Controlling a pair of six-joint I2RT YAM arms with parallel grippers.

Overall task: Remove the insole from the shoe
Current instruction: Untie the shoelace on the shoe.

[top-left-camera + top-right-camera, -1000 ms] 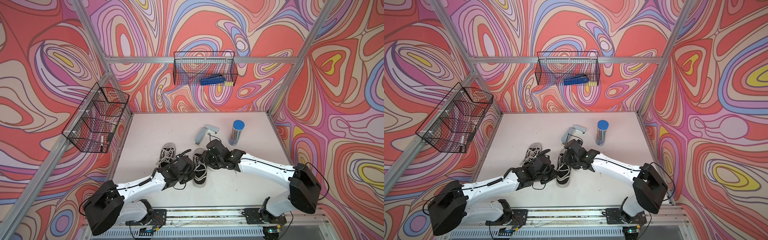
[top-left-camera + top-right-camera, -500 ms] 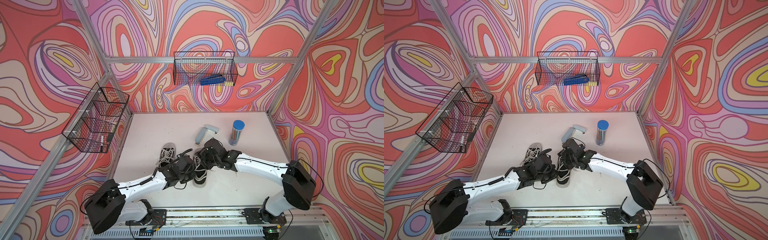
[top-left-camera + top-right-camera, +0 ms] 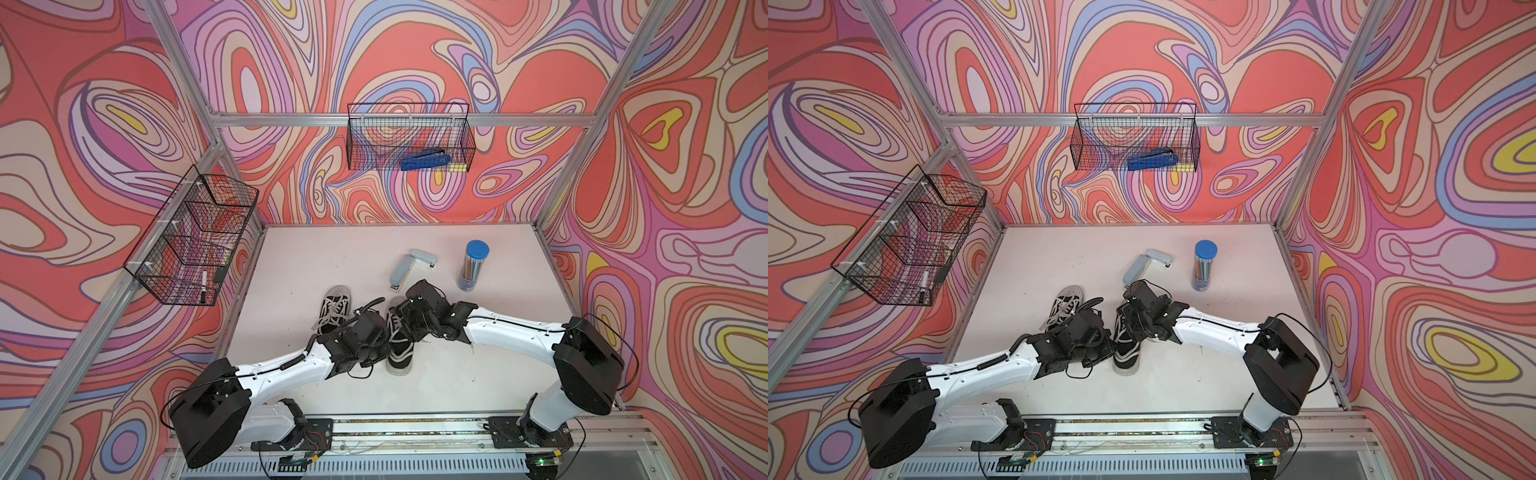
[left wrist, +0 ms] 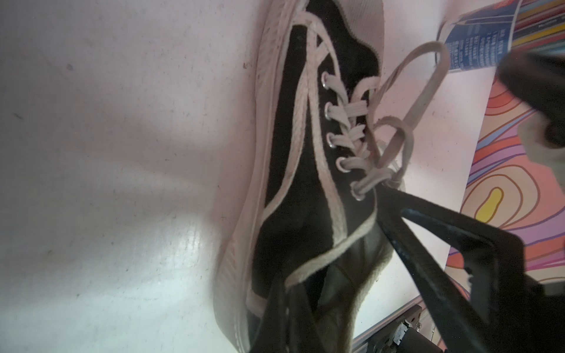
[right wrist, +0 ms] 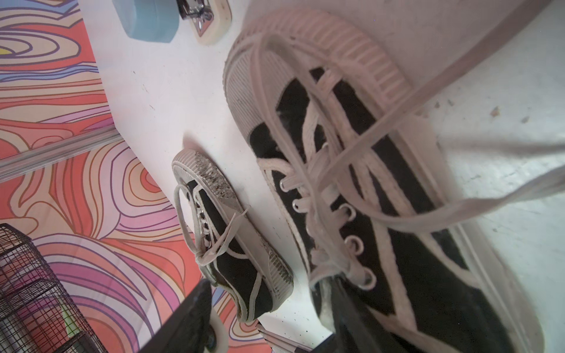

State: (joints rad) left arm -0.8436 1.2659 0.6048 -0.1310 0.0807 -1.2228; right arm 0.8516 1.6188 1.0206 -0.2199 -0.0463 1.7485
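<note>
Down on the pale table point(image 3: 457, 386), midway between the two arms, the black shoe point(image 3: 400, 353) stands sole down, toe toward the back wall and heel toward the rail. At the heel side of its mouth sits the left gripper point(image 3: 384, 353). In its wrist view one finger point(image 4: 422, 269) lies inside the collar and the other point(image 4: 275, 324) lies outside the canvas wall. As best I can tell it is clamped tight on that collar, though the tips are buried under lace and cloth. Over the shoe from the other side is the right gripper point(image 5: 269, 282), jaws well apart. One finger point(image 5: 351, 314) dips into the mouth just behind the tongue. The other point(image 5: 189, 318) hangs outside, above the table, with the shoe's side wall between them. The insole is out of sight, down in the dark mouth of the shoe. White laces point(image 5: 458, 206) trail loose across the toe cap. Just beside, on the left arm's side, the other shoe point(image 3: 334, 305) stands sole down, laces facing up. Farther back an open grey stapler point(image 3: 401, 272) lies flat, and near it a pencil tube point(image 3: 471, 270) stands upright under a blue lid. A wire basket point(image 3: 365, 137) on the back wall holds a blue stapler point(image 3: 426, 160).
</note>
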